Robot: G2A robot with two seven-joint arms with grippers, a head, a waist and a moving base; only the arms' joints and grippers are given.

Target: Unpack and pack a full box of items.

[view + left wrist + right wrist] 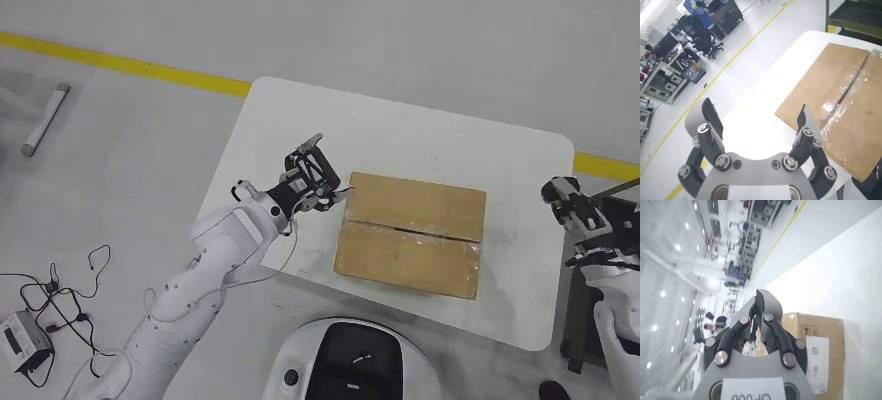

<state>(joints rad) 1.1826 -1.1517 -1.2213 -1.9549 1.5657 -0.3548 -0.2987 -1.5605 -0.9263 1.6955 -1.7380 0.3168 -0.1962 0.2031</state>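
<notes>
A brown cardboard box (pixel 412 234) lies closed on the white table (pixel 420 135), its top seam covered with clear tape (pixel 843 98). My left gripper (pixel 320 172) hovers open just off the box's left end, one finger (pixel 804 118) over the box's corner and the other finger (pixel 712 115) over bare table; nothing is between them. My right gripper (pixel 572 200) is at the table's right edge, shut with nothing in it (pixel 758 306). Past it the right wrist view shows the box's end (pixel 821 336) with a white label.
A dark green cart (pixel 580 320) stands off the table's right edge, close to the right arm. A yellow floor line (pixel 120 64) runs behind the table. Cables and a small device (pixel 25 340) lie on the floor at left. Bare tabletop lies behind the box.
</notes>
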